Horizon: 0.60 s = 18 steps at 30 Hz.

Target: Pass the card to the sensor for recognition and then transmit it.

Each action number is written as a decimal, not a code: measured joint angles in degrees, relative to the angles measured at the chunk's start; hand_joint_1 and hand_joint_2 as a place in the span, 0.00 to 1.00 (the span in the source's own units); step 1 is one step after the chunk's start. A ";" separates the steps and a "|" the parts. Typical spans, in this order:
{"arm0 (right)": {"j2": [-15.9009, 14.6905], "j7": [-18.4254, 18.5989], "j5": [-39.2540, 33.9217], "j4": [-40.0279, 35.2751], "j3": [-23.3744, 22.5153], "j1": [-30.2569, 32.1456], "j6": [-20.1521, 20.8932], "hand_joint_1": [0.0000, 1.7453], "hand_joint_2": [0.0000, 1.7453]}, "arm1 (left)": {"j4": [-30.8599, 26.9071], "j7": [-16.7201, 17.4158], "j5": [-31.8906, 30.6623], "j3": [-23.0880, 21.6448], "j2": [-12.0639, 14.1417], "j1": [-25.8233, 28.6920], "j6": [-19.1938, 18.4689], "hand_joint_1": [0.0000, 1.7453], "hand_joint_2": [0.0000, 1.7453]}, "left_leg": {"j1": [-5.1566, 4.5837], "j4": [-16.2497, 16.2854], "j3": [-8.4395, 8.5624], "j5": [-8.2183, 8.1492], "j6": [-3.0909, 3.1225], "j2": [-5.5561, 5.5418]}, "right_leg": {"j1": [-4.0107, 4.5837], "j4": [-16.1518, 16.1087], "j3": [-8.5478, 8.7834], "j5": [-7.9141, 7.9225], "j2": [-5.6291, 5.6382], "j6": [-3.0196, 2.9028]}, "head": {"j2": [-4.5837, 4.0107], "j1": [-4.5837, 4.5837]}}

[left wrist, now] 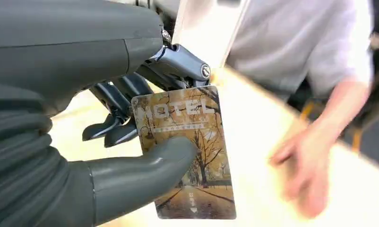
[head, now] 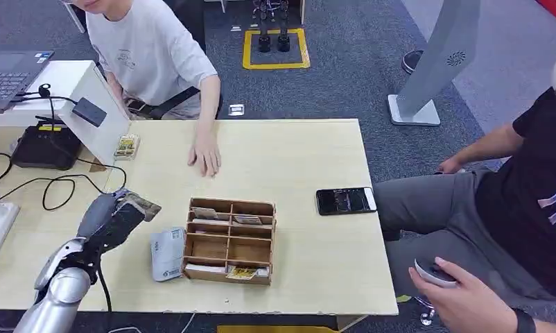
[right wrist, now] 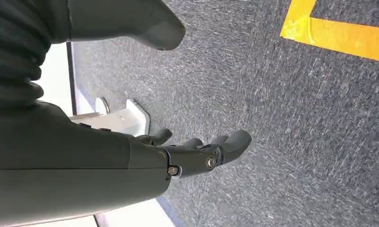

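My left hand (head: pixel 116 215) hovers over the left part of the wooden table (head: pixel 296 152), pinching a hotel card (left wrist: pixel 187 151) with an autumn-tree print between thumb and fingers; the same card (head: pixel 142 205) juts out toward the wooden organizer. The dark sensor (head: pixel 89 111) on a white stand is at the back left, well beyond the hand. My right hand (right wrist: pixel 197 151) hangs above grey carpet, its fingers apart and holding nothing.
A wooden compartment box (head: pixel 229 239) with several cards stands mid-table, a white card reader (head: pixel 167 253) beside it. A person's hand (head: pixel 206 154) rests on the table behind. A black phone (head: pixel 345 200) lies at the right. Cables (head: pixel 53 187) and a black device (head: pixel 45 146) lie at the left.
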 joint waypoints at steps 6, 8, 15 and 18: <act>0.00 0.00 0.00 0.00 0.00 0.09 0.00 0.00 1.00 | -1.83 0.59 1.57 1.31 0.09 4.24 -3.30 1.00 1.00 | 0.00 -0.01 -0.03 -0.01 -0.01 -0.02 | 0.00 0.00 -0.03 -0.02 0.00 0.01 | 0.00 0.02; 0.00 0.00 0.00 0.00 0.00 0.09 0.00 0.00 1.00 | -1.83 0.59 1.57 1.31 0.09 4.24 -3.30 1.00 1.00 | 0.00 -0.01 -0.03 -0.01 -0.01 -0.02 | 0.00 0.00 -0.03 -0.02 0.00 0.01 | 0.00 0.02; 0.00 0.09 0.00 0.00 0.00 0.11 0.00 0.00 1.00 | -2.40 1.42 -0.52 1.35 -0.09 6.14 -3.19 1.00 1.00 | -0.01 0.00 -0.05 -0.01 0.00 -0.03 | 0.00 0.00 -0.03 -0.02 -0.04 0.02 | 0.00 0.00; 0.00 -0.04 0.22 0.00 -0.02 0.09 0.02 0.00 1.00 | -2.36 2.34 -4.24 1.31 -1.71 6.48 -1.68 1.00 1.00 | -0.02 0.01 -0.04 0.00 0.00 -0.04 | 0.00 0.00 -0.02 -0.01 -0.04 0.01 | 0.00 0.02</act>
